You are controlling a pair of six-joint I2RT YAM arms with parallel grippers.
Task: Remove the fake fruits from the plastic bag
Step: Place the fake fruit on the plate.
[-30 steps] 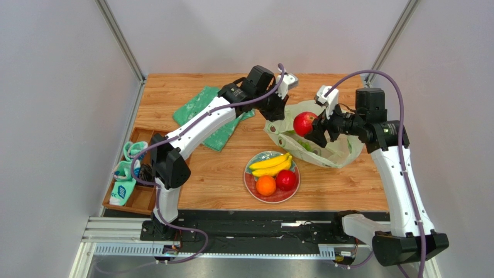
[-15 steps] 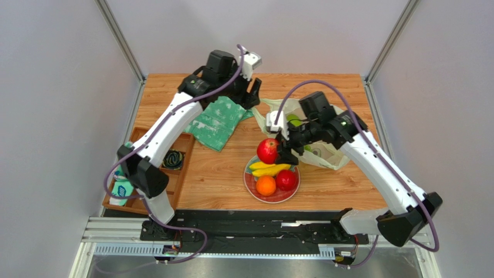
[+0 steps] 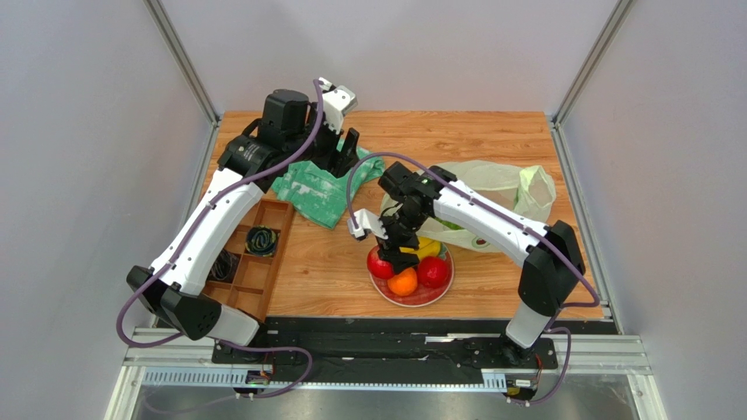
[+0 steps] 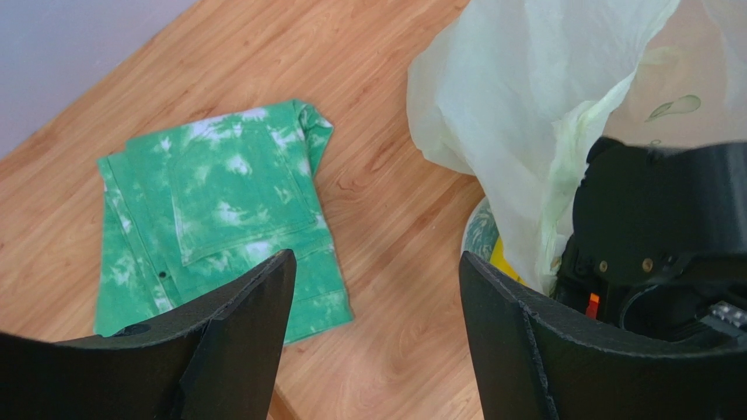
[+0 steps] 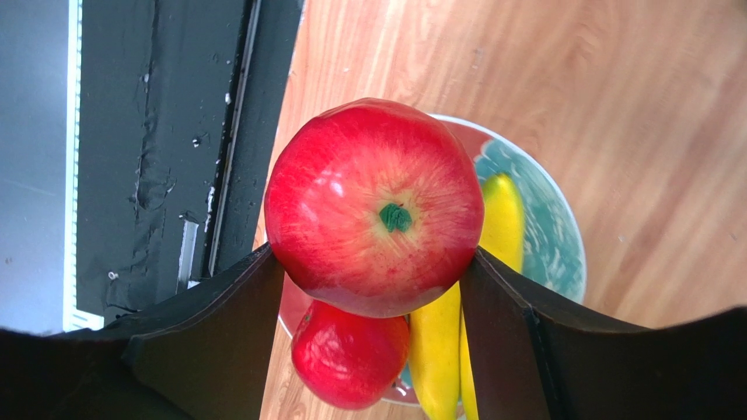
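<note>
My right gripper [image 3: 387, 255] [image 5: 373, 256] is shut on a red apple [image 3: 379, 263] [image 5: 375, 206], held low over the left part of the plate [image 3: 438, 296] [image 5: 548, 236]. On the plate lie an orange [image 3: 403, 282], another red fruit [image 3: 432, 272] [image 5: 349, 354] and a yellow banana bunch [image 3: 428, 248] [image 5: 436, 346]. The pale plastic bag [image 3: 495, 179] [image 4: 526, 105] lies slack behind the plate, a green item showing inside. My left gripper [image 3: 340, 150] [image 4: 377, 293] is open and empty, raised above the table between the cloth and the bag.
A green-and-white cloth [image 3: 314, 191] [image 4: 219, 210] lies left of the bag. A wooden compartment tray [image 3: 267, 280] with a dark coiled item [image 3: 259, 239] sits at the table's left edge. Metal wall posts stand at the back corners.
My right gripper carried the red apple from the bag down and left to the plate. My left gripper opened, let go of the bag and drew back left over the cloth.
</note>
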